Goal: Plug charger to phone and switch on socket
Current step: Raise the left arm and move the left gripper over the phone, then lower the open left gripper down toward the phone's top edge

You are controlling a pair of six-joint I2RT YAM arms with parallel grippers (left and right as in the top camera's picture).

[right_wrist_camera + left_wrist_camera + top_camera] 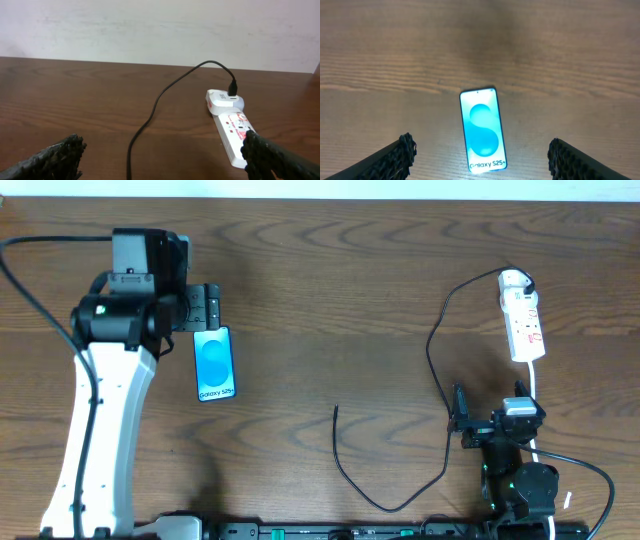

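Overhead: the charger (pixel 430 350) is trailing limp from the socket (pixel 523 320) at the far right of the worktop (pixel 320 250), its plug tip (pixel 335 411) lying free near the middle. Light and floppy, it is probably best pinched just behind that stiff tip. The phone (pixel 215 364) is lying flat, screen up, below the left pincer (pixel 211 308); the right pincer (pixel 460 418) is raised beside the cable.

Left wrist: fingers (pixel 395 156) are standing spread, high above the table, clear of the slick phone.

Right wrist: fingers (pixel 47 157) are gaping wide — holding nothing, facing the socket.
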